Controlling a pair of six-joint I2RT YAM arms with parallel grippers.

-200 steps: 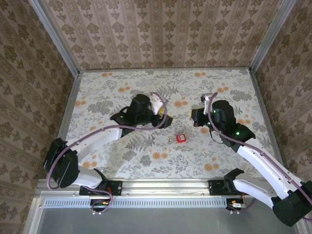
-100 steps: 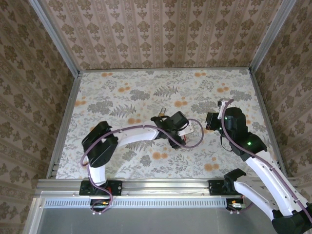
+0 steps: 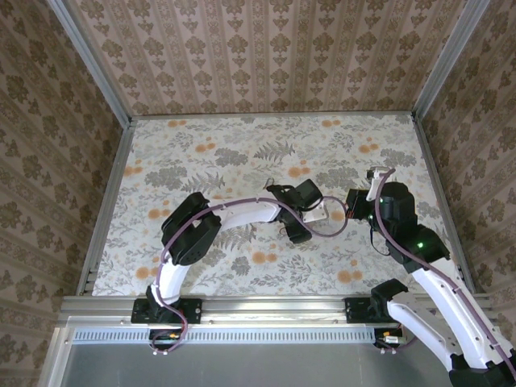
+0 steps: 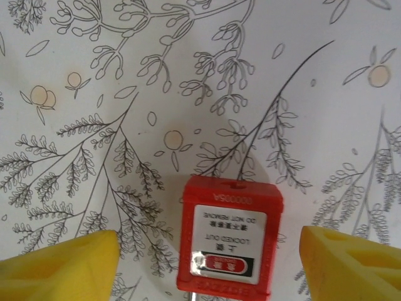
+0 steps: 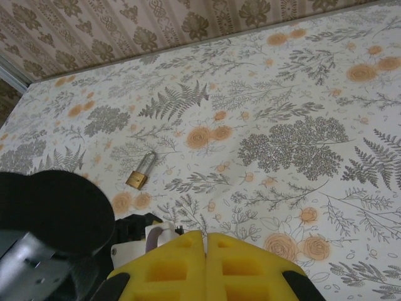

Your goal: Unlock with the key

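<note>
Square red plastic padlock (image 4: pixel 229 241) lies below the left claw (image 4: pixel 207 260), released, arm outstretched; right claw (image 5: pixel 205 251) clenched, empty.

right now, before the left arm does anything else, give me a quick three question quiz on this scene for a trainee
1. True or false: the right gripper is shut with nothing between its fingers.
2. Fill in: the brass padlock lies on the table, held by ____ gripper.
3. Pick one: the red padlock is
A) lying on the table between the open fingers of the left gripper, untouched by them
B) clamped in the right gripper
C) hanging from the brass padlock

Key: 1 true; 2 neither; 3 A
</note>
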